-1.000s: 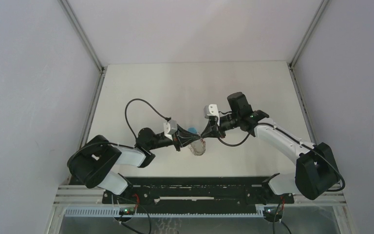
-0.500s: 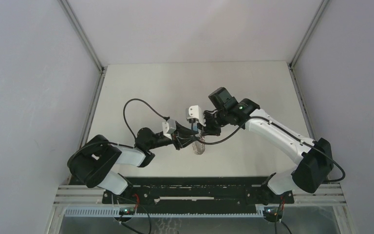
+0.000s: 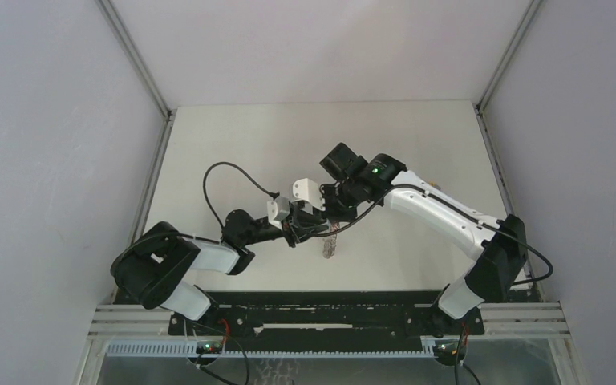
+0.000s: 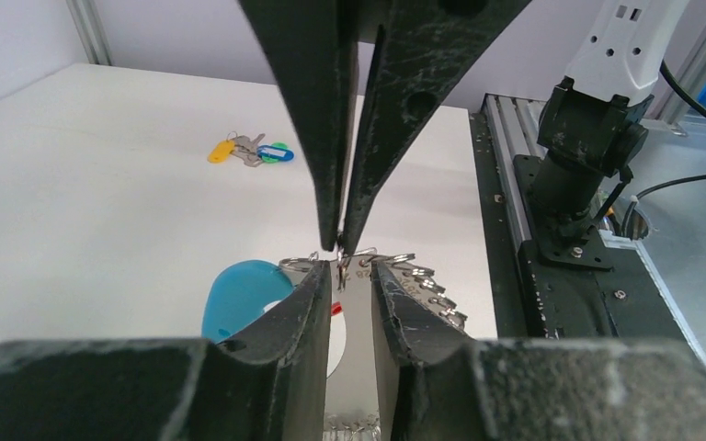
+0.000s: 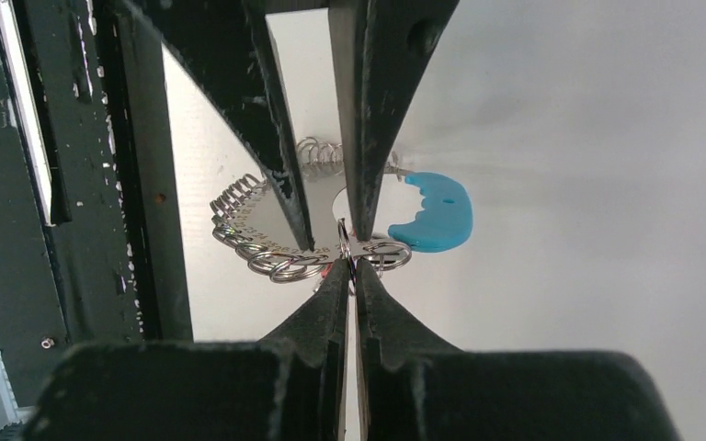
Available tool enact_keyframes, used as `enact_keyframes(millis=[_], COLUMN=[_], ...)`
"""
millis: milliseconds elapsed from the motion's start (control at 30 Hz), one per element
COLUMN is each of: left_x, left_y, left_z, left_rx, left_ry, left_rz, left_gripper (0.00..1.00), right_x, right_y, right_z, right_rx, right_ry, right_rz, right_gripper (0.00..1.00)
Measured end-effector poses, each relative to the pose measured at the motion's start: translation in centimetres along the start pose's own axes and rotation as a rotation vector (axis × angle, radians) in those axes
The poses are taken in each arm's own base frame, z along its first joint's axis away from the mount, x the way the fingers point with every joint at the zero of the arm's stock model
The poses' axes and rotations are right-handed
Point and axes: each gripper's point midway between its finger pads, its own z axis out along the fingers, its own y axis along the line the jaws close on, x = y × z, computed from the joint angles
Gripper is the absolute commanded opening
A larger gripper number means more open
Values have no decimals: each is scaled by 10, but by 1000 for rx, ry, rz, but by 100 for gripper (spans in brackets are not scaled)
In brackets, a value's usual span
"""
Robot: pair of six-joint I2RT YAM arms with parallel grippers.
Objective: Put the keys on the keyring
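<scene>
The keyring (image 5: 280,250) is a flat metal plate rimmed with several small split rings, with a blue plastic tab (image 5: 432,219) at one end. My right gripper (image 5: 349,266) is shut on one small ring at the plate's edge. My left gripper (image 4: 347,276) stands open, its fingers either side of that spot with the plate (image 4: 357,340) showing in the gap. In the left wrist view the right gripper (image 4: 340,246) comes down from above, tip to tip with the left. The keys (image 4: 250,152), a small bunch with yellow, blue and green heads, lie on the table farther off. From above, the keyring (image 3: 330,247) hangs below both grippers.
The right arm's base (image 4: 593,152) and the aluminium rail (image 4: 506,184) stand along the near table edge. A black cable (image 3: 212,188) loops up from the left arm. Enclosure walls close in the table on the left, right and far sides.
The right arm has turned its gripper more steeply down, still tip to tip with the left gripper. The left jaws have gone from shut to apart. The blue tab no longer shows from above.
</scene>
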Motion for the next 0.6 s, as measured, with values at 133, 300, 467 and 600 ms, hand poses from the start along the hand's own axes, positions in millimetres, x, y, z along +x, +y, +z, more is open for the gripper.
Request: enact_keyframes(millis=[133, 300, 467, 600], left_x=[1, 4, 6, 6], left_y=[-2, -3, -2, -2], left_z=[0, 0, 1, 1], left_rx=[12, 15, 14, 14], left_ry=[2, 9, 10, 11], left_rz=[-1, -7, -9, -10], left_gripper=[23, 16, 5, 0], right_x=[-6, -7, -7, -7], right_y=[-1, 1, 2, 3], right_z=[4, 5, 5, 5], right_rx=[-9, -15, -18, -21], right_ry=[13, 21, 22, 25], right_rz=[-12, -17, -18, -18], right_gripper=[0, 0, 0, 0])
